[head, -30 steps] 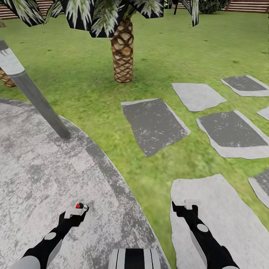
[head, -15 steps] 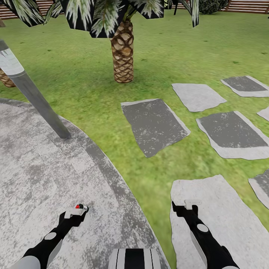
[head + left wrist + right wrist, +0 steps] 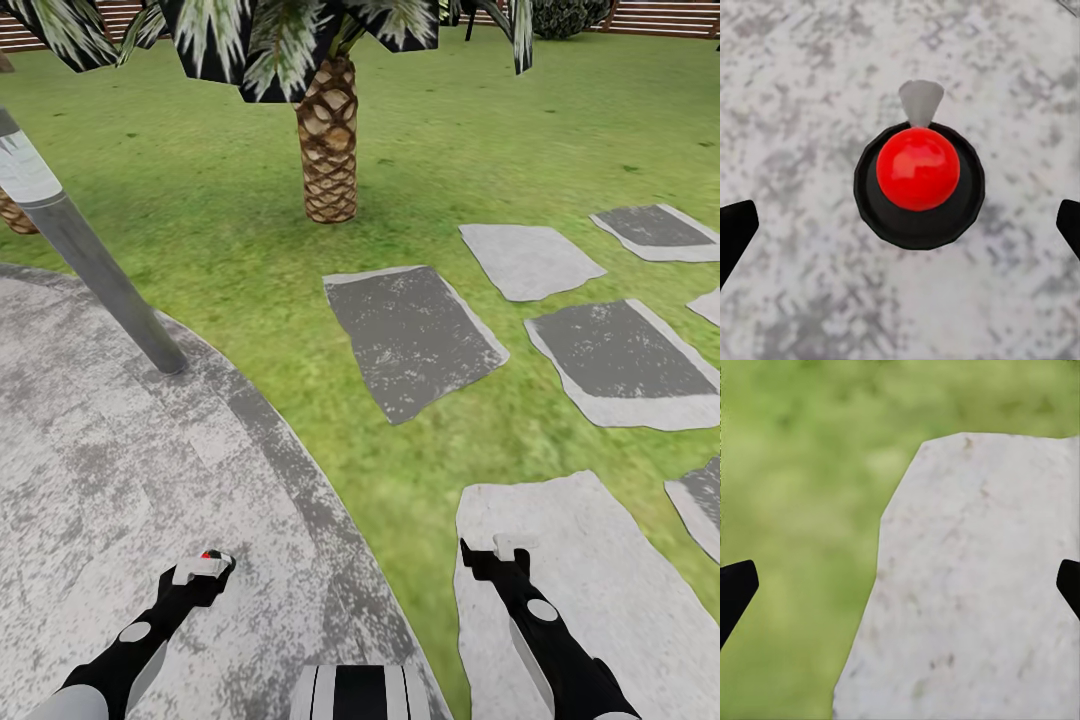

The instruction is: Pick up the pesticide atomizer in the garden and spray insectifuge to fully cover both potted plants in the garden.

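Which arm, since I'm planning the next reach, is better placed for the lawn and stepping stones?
Right, probably. The right gripper hangs open over a stepping stone edged by grass; the left gripper is over the paved patio.

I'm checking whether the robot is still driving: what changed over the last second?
Very little. The whole head view has slid slightly down the picture, stepping stones and paved patio alike, so the camera moved, not the things. The left pincer kept its place in the head view. The right pincer kept its place. Both pincers stay open and empty, and the palm trunk and grey pole stand as before.
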Controlling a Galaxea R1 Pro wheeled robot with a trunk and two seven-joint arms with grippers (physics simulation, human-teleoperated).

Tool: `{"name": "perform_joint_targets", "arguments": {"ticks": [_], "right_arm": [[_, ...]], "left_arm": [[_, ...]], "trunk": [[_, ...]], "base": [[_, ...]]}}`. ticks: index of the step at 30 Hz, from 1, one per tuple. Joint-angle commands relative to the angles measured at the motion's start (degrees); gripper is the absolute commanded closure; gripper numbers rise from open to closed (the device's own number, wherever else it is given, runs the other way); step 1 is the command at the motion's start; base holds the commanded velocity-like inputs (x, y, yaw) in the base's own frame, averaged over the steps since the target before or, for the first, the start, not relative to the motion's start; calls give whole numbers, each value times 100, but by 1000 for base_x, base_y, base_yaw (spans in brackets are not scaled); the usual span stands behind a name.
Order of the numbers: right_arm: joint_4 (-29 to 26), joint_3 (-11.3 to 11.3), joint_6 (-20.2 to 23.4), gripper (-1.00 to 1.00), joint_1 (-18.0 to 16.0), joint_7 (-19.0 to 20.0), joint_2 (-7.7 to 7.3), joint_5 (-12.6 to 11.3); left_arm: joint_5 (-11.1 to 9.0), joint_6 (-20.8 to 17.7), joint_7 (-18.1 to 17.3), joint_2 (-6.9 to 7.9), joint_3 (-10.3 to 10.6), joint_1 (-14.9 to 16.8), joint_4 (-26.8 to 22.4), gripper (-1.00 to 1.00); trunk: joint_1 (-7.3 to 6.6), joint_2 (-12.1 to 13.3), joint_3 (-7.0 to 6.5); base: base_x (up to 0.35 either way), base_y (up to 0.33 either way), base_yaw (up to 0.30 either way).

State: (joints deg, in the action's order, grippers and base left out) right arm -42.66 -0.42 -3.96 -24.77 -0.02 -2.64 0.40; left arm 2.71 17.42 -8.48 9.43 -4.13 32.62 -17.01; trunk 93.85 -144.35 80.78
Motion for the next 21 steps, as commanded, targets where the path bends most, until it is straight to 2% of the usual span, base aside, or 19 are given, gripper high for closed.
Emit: {"name": "perform_joint_targets", "arguments": {"ticks": [1,21], "right_arm": [[3,-3,-17,-100,-2,-1,0,4],[3,-2,-17,-100,-2,-5,0,4]], "left_arm": [[28,16,-40,-2,-44,4,5,-100],[28,16,-40,-2,-44,3,5,-100]], "trunk": [[-1,-1,3],[-1,-1,3]], "base": [[9,-3,0],[22,0,0]]}}
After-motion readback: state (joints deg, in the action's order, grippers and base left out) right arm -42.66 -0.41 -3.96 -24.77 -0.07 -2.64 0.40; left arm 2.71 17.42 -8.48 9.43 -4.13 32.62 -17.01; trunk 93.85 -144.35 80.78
